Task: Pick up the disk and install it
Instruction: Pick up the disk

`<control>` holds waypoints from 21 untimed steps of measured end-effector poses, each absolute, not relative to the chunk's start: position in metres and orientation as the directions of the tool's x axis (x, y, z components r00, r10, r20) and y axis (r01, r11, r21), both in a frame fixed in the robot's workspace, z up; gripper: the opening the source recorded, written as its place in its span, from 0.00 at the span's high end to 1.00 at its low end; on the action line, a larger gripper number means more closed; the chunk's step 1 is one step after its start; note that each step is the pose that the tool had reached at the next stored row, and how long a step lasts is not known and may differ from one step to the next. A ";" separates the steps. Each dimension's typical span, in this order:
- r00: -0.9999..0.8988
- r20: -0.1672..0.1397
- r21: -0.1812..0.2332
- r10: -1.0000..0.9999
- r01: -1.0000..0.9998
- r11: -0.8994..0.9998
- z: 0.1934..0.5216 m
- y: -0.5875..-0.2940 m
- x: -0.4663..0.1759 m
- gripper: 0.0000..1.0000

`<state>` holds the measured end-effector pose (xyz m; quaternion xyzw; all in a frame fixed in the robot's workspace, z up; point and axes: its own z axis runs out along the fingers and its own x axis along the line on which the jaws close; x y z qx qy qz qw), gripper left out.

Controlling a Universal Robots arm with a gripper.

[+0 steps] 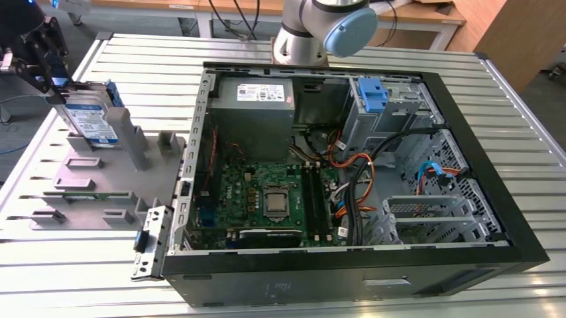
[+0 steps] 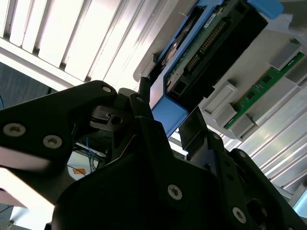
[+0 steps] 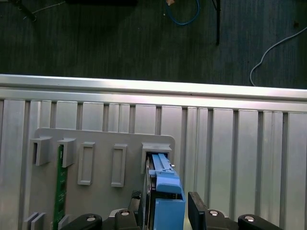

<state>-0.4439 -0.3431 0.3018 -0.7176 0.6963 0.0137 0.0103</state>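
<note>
ROBOT ARM AT THE PARTS HOLDER: The gripper is straddling the upper end of the disk, its jaws set narrowly to either side. A sliver of gap is showing beside one blue rail in the first wrist view, so the hold does not look clamped shut. The disk is standing on edge in a slot of the grey holder on the table, in the upper left of the exterior view. It is probably dense and rigid, with smooth metal faces and an exposed circuit board on one side. The plastic rails along its edges look like the safest place to grip it, squarely, so it does not tilt. A green memory stick is lying in another slot of the holder. Further off, the open computer case is filling the middle of the frame. It is holding a motherboard, a power supply, loose cables and, at upper right, a bare blue bracket in the drive bay.
</note>
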 end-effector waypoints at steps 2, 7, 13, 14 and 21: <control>0.030 -0.034 0.004 -0.999 -1.000 -0.030 0.302 -0.343 -0.444 0.50; 0.030 -0.034 0.004 -0.999 -1.000 -0.030 0.302 -0.343 -0.444 0.50; 0.030 -0.035 0.004 -0.999 -1.000 -0.030 0.302 -0.343 -0.444 0.63; 0.030 -0.035 0.004 -0.999 -1.000 -0.030 0.302 -0.343 -0.444 0.63; 0.030 -0.035 0.004 -0.999 -1.000 -0.030 0.302 -0.343 -0.444 0.63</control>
